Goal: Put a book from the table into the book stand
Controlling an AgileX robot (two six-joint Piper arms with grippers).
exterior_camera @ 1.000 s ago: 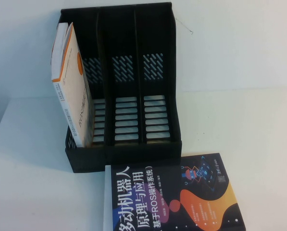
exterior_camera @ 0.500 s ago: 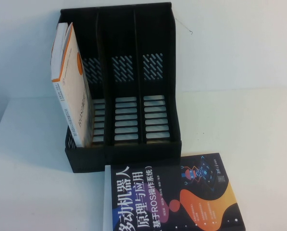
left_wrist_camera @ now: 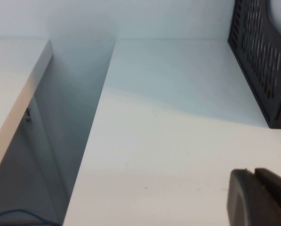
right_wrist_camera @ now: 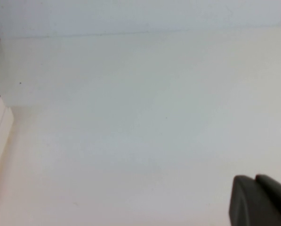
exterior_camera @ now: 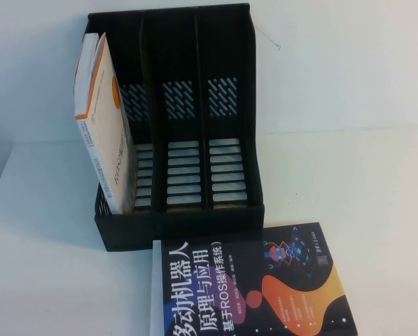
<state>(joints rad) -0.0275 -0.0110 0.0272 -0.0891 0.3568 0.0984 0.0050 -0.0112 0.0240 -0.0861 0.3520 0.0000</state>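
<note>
White bench carries everything. Beyond both grippers stands the book stand, a white-and-orange book leaning in its leftmost slot, two slots free. Flat beside the right gripper lies the book, ungrasped; left gripper hovers apart. Both look pressed together.

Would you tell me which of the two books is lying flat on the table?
The dark book, flat before the stand; the white-and-orange book leans in the stand's left slot. Both grippers hover over bare table.
</note>
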